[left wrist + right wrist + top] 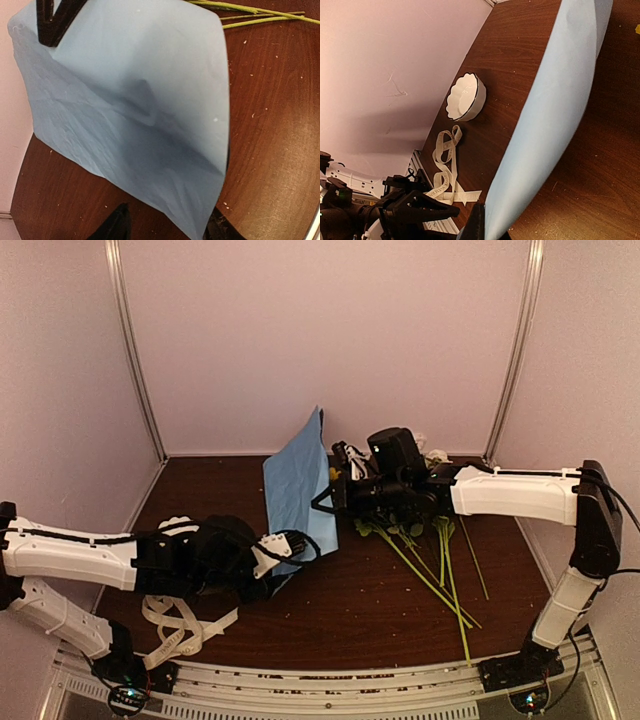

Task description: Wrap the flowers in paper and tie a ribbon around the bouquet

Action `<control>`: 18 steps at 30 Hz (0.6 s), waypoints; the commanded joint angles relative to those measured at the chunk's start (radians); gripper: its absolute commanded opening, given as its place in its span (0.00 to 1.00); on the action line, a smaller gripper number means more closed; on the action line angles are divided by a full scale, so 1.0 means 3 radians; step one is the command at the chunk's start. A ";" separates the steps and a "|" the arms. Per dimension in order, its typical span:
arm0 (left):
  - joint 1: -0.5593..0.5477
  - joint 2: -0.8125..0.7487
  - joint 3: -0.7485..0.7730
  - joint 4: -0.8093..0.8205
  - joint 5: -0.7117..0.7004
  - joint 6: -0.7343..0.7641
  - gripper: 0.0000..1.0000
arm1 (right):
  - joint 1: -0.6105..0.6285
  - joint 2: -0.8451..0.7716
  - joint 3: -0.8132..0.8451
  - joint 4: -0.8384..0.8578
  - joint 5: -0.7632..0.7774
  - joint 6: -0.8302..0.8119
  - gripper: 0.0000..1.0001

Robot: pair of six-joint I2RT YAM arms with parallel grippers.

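paper (298, 480) upright, mid-table (350, 610); flowers (405, 530) lying to its right; ribbon (182, 630) front left; bowl (466, 97) behind ribbon.

left end effector (300, 546): fingers apart | right end effector (322, 500): pinched closed

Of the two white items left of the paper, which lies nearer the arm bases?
The ribbon, loosely looped and flat; the scalloped bowl sits farther back.

The paper (297, 480) is plain light blue, the counter (350, 600) is dark reddish-brown wood grain flecked with pale specks, the ribbon (178, 628) at near left is cream with faint print, the bowl (466, 97) is white with a dark rim, and the flowers (445, 575) at right show green stems.
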 commanded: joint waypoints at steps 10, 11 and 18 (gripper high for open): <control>-0.0012 -0.0131 0.0004 0.0333 -0.0006 0.0004 0.59 | 0.0023 -0.0081 0.0113 -0.0036 0.0090 -0.0065 0.00; -0.0012 -0.0121 0.0007 0.0376 -0.0042 -0.0003 0.59 | 0.0021 -0.0077 0.0115 -0.0038 0.0090 -0.0061 0.00; -0.0012 0.0182 0.0108 0.0465 -0.0441 0.0052 0.58 | 0.0024 -0.0083 0.0115 -0.0022 0.0089 -0.0055 0.00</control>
